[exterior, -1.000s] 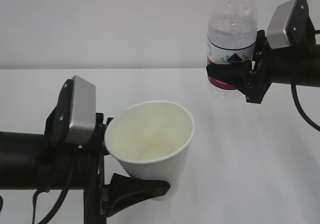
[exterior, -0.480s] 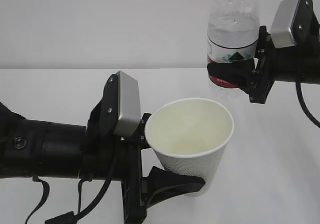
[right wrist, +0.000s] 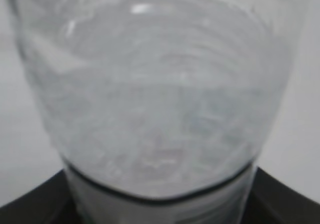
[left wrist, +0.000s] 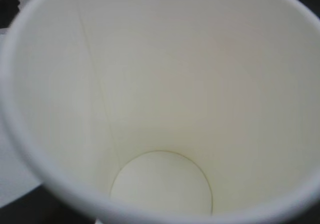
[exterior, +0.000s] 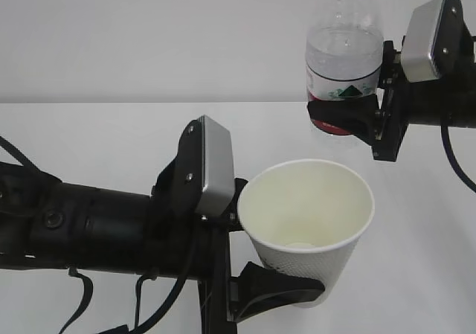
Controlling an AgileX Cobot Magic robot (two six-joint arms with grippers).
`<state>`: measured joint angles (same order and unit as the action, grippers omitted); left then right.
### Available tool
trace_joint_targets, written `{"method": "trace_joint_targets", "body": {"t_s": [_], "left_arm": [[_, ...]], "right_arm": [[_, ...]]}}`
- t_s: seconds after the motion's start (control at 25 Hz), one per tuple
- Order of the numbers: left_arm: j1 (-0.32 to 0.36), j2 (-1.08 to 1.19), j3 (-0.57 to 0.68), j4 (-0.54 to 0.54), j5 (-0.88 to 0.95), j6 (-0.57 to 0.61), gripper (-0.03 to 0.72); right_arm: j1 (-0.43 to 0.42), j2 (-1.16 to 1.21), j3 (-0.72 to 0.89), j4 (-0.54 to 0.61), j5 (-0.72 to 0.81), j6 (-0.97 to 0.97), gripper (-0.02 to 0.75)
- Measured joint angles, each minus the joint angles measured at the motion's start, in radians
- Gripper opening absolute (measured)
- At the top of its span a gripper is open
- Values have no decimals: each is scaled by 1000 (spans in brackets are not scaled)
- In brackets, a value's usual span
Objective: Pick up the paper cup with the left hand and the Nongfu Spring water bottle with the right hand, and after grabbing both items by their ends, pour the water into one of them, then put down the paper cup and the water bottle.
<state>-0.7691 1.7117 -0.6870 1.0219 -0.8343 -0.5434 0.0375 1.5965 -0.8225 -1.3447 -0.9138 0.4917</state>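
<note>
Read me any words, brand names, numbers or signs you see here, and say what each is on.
Nongfu Spring water bottle, label: a green mountain mark on white with a red band below; any lettering is too blurred to read.
Paper cup: no print visible.
Nothing else carries text.

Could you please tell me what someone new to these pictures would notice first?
The white paper cup stands out low in the middle, held upright in the left tool, its inside apparently dry. Above it to the right, the right tool holds the Nongfu Spring water bottle upright by its red label, high above the white table.
</note>
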Motion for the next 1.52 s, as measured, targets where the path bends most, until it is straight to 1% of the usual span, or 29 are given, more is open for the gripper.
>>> {"method": "trace_joint_targets", "body": {"t_s": [0.16, 0.32, 0.68, 0.92, 1.08, 1.28, 1.52], "left_arm": [[0, 0, 0, 0, 8, 0, 517], [0, 0, 0, 0, 10, 0, 517], [0, 0, 0, -36, 17, -2, 517], [0, 0, 0, -55, 39, -4, 517], [0, 0, 0, -105, 42, -4, 517], [29, 0, 0, -144, 59, 11, 517], [57, 0, 0, -157, 86, 14, 517]], "right_arm": [[0, 0, 0, -2, 0, -45, 473], [0, 0, 0, -2, 0, -129, 472], [0, 0, 0, 26, -1, -261, 472], [0, 0, 0, 91, -1, -347, 472], [0, 0, 0, 134, 1, -405, 472], [0, 0, 0, 157, 35, -452, 471], [0, 0, 2, 175, 85, -515, 471]]}}
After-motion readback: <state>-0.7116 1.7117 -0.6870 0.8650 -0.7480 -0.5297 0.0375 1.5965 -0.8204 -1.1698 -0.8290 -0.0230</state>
